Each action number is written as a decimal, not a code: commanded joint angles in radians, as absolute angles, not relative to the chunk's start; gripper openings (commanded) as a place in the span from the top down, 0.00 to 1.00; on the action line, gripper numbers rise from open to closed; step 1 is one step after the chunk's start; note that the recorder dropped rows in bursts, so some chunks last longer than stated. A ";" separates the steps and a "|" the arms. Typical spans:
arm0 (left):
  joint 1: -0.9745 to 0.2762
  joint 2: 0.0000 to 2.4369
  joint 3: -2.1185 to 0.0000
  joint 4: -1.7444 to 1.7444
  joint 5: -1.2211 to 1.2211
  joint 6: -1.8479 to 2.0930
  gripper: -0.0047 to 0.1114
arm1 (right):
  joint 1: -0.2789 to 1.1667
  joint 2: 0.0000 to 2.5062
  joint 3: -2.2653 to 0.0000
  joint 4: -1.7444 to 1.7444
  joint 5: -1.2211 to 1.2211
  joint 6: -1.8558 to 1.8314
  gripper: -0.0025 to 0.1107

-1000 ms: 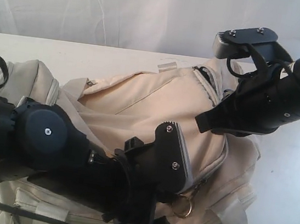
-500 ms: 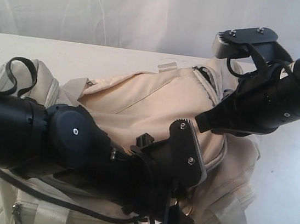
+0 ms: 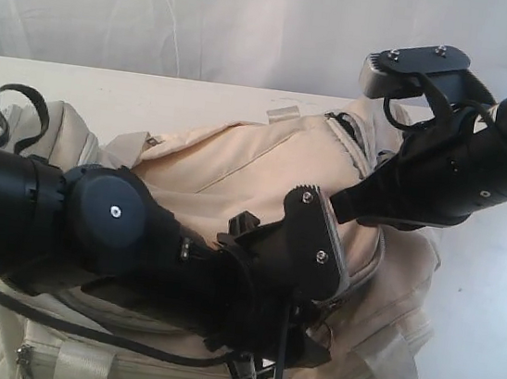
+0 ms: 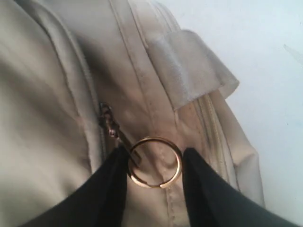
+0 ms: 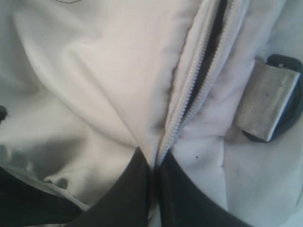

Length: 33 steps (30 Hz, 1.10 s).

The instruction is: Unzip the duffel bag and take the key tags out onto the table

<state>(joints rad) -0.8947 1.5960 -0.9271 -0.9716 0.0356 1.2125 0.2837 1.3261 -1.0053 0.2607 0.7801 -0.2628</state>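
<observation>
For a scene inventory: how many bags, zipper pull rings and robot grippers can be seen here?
duffel bag: 1
brass ring on the zipper pull: 1
grippers: 2, the left gripper and the right gripper
Total: 4

A pale white curtain (image 3: 211, 16) with soft vertical folds fills the whole background.

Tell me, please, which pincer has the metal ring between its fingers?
The left pincer: it flanks the gold ring on the zip pull, whereas the right pincer is pinched shut on the duffel bag fabric.
</observation>
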 commanded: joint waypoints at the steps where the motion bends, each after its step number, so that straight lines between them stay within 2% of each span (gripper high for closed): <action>1: -0.900 1.533 -0.930 -0.985 0.048 1.204 0.80 | 0.277 1.312 -1.016 0.262 0.762 -0.259 0.98; 12: -0.839 1.487 -0.930 -0.928 0.263 1.083 0.80 | 0.277 1.312 -1.016 0.262 0.762 -0.259 0.98; 23: -0.790 1.483 -0.930 -0.337 0.509 0.521 0.80 | 0.277 1.312 -1.016 0.262 0.764 -0.259 0.98; 33: -0.790 1.403 -0.930 -0.025 0.669 0.226 0.80 | 0.277 1.312 -1.016 0.257 0.764 -0.259 0.98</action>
<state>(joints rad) -0.7931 1.4410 -0.9344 -0.1271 0.5606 0.3190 0.2837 1.3261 -1.0053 0.2714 0.7840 -0.2628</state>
